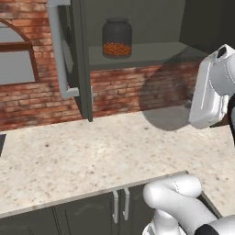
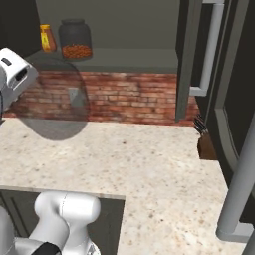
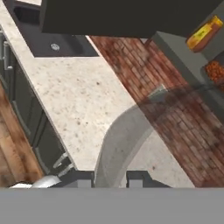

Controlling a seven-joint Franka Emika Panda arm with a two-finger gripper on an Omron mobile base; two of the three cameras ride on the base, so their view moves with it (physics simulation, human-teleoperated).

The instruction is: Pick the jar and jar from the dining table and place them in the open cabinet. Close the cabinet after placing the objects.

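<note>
End effector [image 3: 110, 178] clenched on the grey frosted jar [image 3: 127, 131]; both fingertips sit against its see-through body. From the hand cam the jar runs straight away from the tips, toward the brick wall [image 3: 144, 65]. In the base views its outline [image 1: 165, 105] [image 2: 52, 109] is taller than wide, long axis approx. upright. It hangs over the back of the bench [image 1: 92, 151], in front of the bricks, just below the shelf edge. Can't tell which end is the lid.

Jars: 2. No. 1 in the grip. No. 2, the small clear jar [image 1: 117, 39] [image 2: 75, 40] w/ orange-red grains, stands upright on the shelf of the cabinet [image 1: 151, 55], dark lid on top. Beside it, 1 yellow bottle [image 2: 47, 38], upright.

Cabinet door [image 1: 80, 59] stands open, its silver bar handle [image 1: 57, 50] vertical.
</note>
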